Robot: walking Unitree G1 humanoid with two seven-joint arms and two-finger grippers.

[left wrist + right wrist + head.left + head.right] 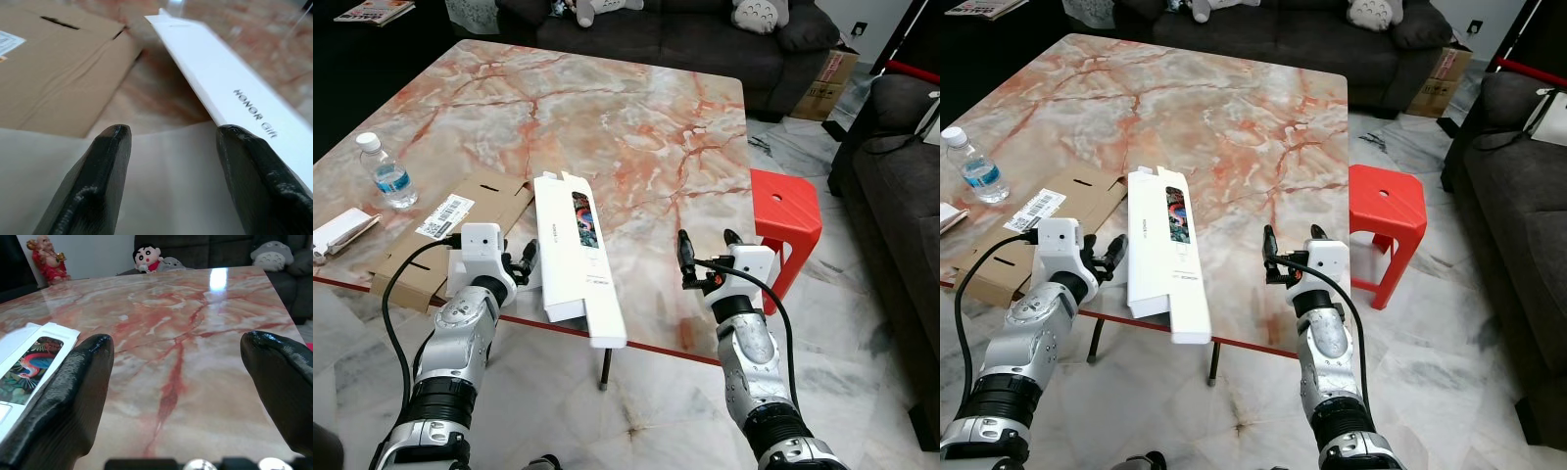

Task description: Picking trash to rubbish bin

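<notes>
On the near edge of the marble table (636,117) lies a long white carton (578,257), flat, with its near end projecting past the table edge. A printed window showing a colourful bird sits on its upper face; the side carries the words "HONOR Gift". Left of it, a flattened brown cardboard box (460,230) with a barcode label rests on the table, its near edge also overhanging. Farther left stand a capped plastic water bottle (387,173), upright, and a small white packet (342,231) at the left edge. Contents of the carton cannot be determined.

Left gripper (521,264): fingers spread apart, holding nothing, positioned at the table edge just beside the left side of the white carton, between it and the cardboard box. Contact cannot be confirmed.

Right gripper (707,257): fingers wide apart, empty, over the near table edge, well right of the carton.

Table surface: pink-and-grey veined marble. A red plastic stool (785,227) stands right of the table on a pale marble floor. A dark sofa (685,34) with plush toys runs along the far side; a dark armchair (891,186) occupies the right.
</notes>
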